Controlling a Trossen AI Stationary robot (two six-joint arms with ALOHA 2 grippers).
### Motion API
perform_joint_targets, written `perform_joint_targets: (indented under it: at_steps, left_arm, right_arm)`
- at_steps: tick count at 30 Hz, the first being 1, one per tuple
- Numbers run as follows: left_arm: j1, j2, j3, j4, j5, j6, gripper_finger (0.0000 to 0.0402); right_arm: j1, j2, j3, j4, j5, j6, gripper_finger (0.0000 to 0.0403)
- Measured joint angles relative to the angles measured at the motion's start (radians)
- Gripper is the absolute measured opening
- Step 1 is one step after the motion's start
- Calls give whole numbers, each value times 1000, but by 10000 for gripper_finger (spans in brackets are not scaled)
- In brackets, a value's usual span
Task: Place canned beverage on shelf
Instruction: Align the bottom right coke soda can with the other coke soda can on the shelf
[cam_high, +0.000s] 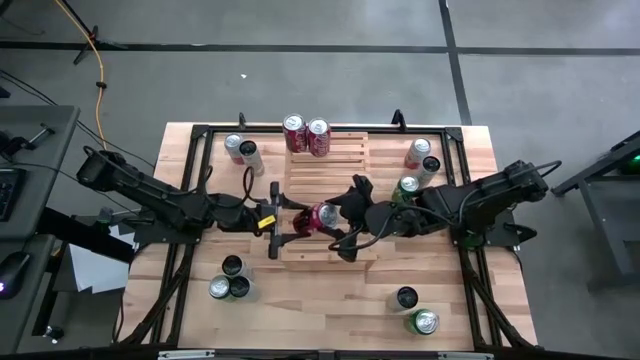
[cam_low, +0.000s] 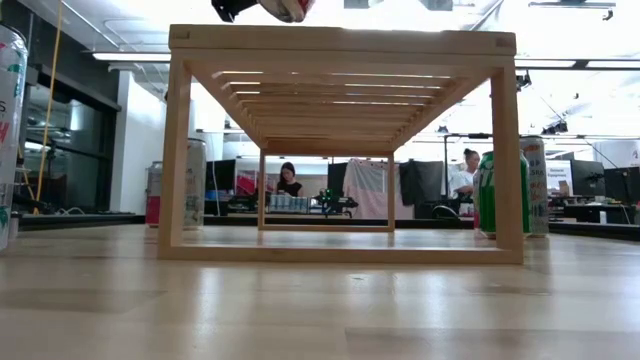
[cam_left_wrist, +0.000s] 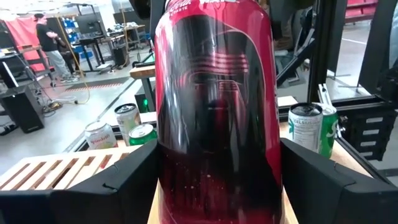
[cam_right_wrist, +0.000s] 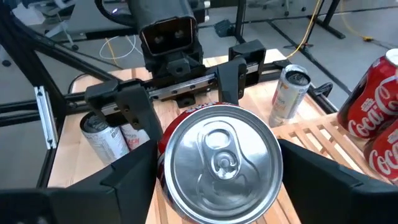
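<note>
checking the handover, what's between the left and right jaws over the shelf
One dark red can, tipped toward the right gripper over the shelf. The high view shows the left gripper and right gripper on either side of it; both wrist views confirm.

Lighting was pretty even from overhead, table evenly lit with only soft shadows under my arms. The table-level shot was badly blown out up top, ceiling strips washing everything white above the shelf (cam_low: 340, 40), and the near tabletop (cam_low: 320, 310) was blurry. Right between my left gripper (cam_left_wrist: 217, 180) fingers, the red can (cam_left_wrist: 217, 106) showed glossy reflections; the room beyond it stayed soft.
</note>
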Motion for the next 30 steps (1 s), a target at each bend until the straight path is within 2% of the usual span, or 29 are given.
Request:
perform_joint_targets:
  at_steps: [6,18,24,27,30]
  left_arm:
    - [3,-5,3,6,-64,3,271]
    - [3,-64,3,-71,-203,10,271]
    - [2,-95,2,-127,-261,26,271]
    - [2,-107,-13,-104,-239,30,271]
    - [10,-112,-49,-36,-193,54,271]
  right_arm:
    - [-3,1,0,13,48,10,321]
    - [2,-29,1,-53,149,-24,326]
    - [7,-46,2,-255,217,79,327]
    - [10,-46,2,-400,259,183,328]
    - [26,-48,-44,-463,335,266,328]
